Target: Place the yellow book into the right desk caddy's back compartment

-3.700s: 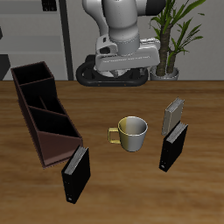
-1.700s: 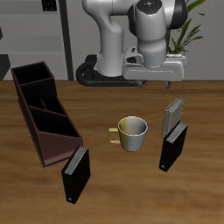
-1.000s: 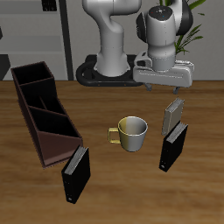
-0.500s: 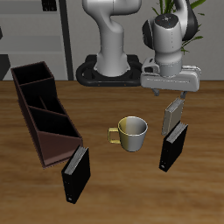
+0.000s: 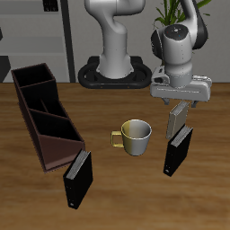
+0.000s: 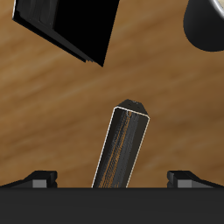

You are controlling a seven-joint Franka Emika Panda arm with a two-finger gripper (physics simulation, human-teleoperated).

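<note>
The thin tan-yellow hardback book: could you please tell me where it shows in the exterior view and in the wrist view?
Exterior view: the thin tan-yellow hardback book stands upright directly under the gripper, just behind a black book.
Wrist view: the same book shows edge-on between the gripper's fingertips.
Shared landmark: the black book beside it; also the metal mug.

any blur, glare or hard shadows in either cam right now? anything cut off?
Exterior view: sharp, flat even light, no glare; only soft shadows under the mug and the yellow book. The hand is just above the book's top. Wrist view: also sharp; the table wood grain looks smeared, the yellow book shows edge-on, and a black book is cropped by the frame.
</note>
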